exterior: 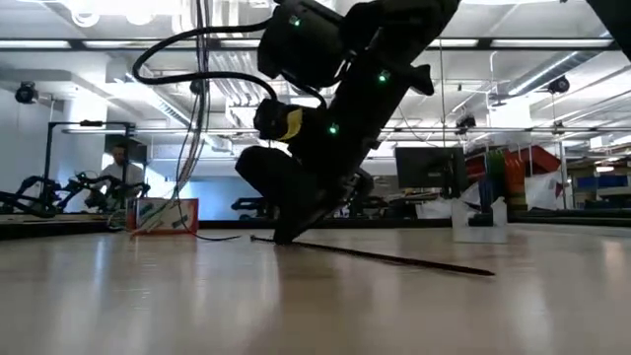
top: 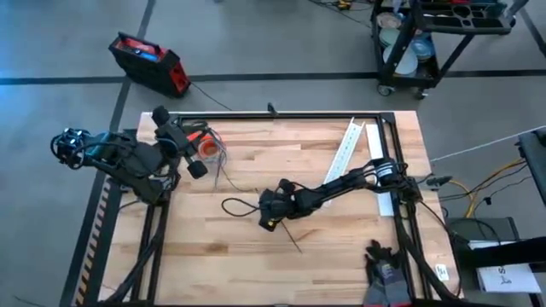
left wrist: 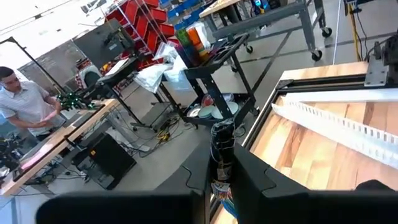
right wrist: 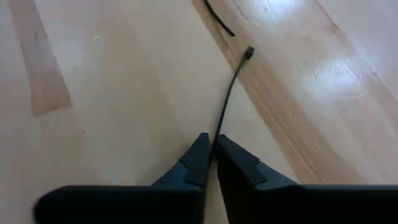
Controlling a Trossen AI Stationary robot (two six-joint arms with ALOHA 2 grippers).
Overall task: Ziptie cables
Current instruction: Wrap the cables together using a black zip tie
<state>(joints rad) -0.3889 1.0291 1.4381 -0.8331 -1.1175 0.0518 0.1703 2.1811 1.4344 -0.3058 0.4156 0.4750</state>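
The ziptie (top: 292,239), a thin dark strip, lies flat on the wooden table near its middle. My right gripper (top: 269,220) is down on the table and shut on it. In the right wrist view the ziptie (right wrist: 229,93) runs ahead of the fingers to its small head (right wrist: 249,53). In the low view its other end (exterior: 394,259) trails along the tabletop. At the far left, my left gripper (top: 198,167) is shut on the cables (left wrist: 222,140). Thin wires (top: 223,166) trail from it to the table. My right gripper pinches the ziptie (right wrist: 217,134) between its two fingertips, partway along the strip, coming down at a slant from the table's right. The fingers lie roughly along the strip, which stays on the table on both sides of the hold. My left gripper holds the cable bundle (left wrist: 221,186) between its two fingers. A dark end of the bundle sticks out beyond the fingertips. The fingers themselves hide more of the hold.
A dark looped cord (top: 239,206) lies just left of my right gripper. An orange tape roll (top: 205,147) sits by my left gripper. A long white slotted channel (top: 345,153) lies at the far right, and dark gloves (top: 386,271) at the near right corner.
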